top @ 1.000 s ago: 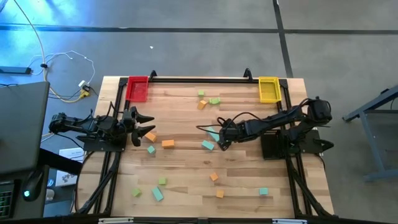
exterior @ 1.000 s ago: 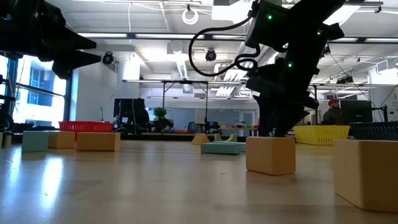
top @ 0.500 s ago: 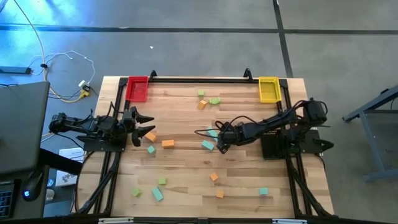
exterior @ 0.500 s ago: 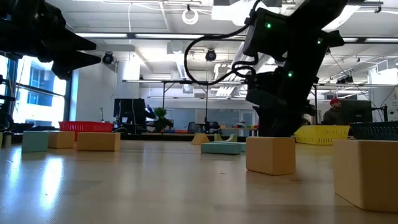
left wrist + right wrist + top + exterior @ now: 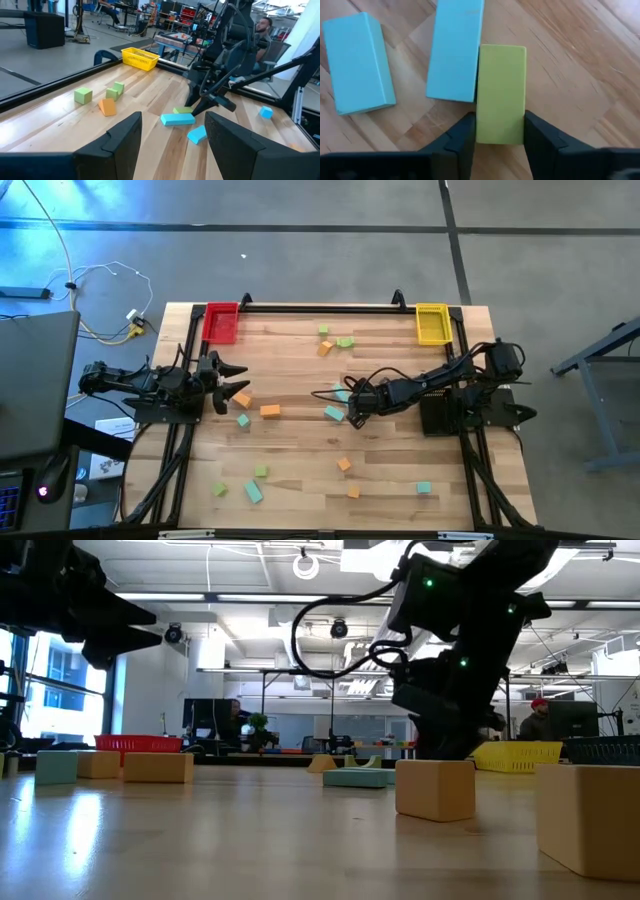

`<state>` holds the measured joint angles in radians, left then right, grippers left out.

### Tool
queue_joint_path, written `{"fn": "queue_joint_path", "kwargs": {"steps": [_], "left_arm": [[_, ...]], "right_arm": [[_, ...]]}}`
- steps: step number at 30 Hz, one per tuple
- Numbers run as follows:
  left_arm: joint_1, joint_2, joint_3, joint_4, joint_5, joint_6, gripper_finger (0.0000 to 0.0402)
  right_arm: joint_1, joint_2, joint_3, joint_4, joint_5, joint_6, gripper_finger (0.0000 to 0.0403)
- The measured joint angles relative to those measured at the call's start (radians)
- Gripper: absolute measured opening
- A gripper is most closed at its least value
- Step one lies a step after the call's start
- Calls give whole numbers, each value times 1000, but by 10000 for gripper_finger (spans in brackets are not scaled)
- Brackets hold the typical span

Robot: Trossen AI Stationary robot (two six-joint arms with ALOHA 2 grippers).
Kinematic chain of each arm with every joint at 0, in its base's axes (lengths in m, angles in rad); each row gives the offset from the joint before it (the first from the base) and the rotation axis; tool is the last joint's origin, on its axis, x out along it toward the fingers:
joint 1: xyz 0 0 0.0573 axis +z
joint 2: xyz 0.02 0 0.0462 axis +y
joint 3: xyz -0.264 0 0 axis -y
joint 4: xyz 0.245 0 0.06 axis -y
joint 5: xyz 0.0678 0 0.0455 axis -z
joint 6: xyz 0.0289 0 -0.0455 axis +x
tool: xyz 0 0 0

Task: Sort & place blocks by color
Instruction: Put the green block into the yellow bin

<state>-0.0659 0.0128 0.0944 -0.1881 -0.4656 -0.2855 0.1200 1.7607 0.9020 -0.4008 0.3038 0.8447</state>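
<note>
Right gripper [image 5: 495,145]: my two dark fingers sit one on each long side of a light green bar [image 5: 501,92], touching or nearly touching it; I read this as a grip closing on the bar, which lies flat on the table [image 5: 300,440].
Bar position: near the table centre, its long side touching a teal bar [image 5: 456,50]; a second teal bar [image 5: 359,60] lies just beside that one, apart from it.
Left gripper [image 5: 232,383]: waiting at the left table edge, fingers spread and holding nothing, with an orange block [image 5: 241,399] just beside them.
Mid-table blocks: another orange block [image 5: 270,411] and scattered green, teal and orange pieces lie loose across the near half.
Far blocks: a green cube, a green arch and an orange wedge [image 5: 106,106] sit toward the back edge.
Trays: the red tray [image 5: 221,322] and yellow tray [image 5: 431,323] stand at the far corners; neither appears to hold a block, though the mesh makes this hard to confirm.
Progress: early, in my judgement. Nothing visibly sorted; every block remains to be placed.
</note>
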Motion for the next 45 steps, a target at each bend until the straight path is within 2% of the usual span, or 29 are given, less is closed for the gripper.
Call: {"fn": "queue_joint_path", "kwargs": {"steps": [6, 12, 27, 38, 45], "left_arm": [[0, 0, 0, -11, -2, 0, 204], [0, 0, 0, -11, -2, 0, 204], [0, 0, 0, -25, -31, -1, 204], [0, 0, 0, -27, -48, 0, 204], [0, 0, 0, -34, -47, 0, 204]], "right_arm": [[-2, -1, 0, -4, 2, 6, 103], [-3, -25, -4, -63, 16, 47, 114], [-14, -211, -5, -263, 226, 75, 108], [-137, -404, -4, -455, 385, 70, 109], [-282, -498, -4, -480, 430, -29, 109]]}}
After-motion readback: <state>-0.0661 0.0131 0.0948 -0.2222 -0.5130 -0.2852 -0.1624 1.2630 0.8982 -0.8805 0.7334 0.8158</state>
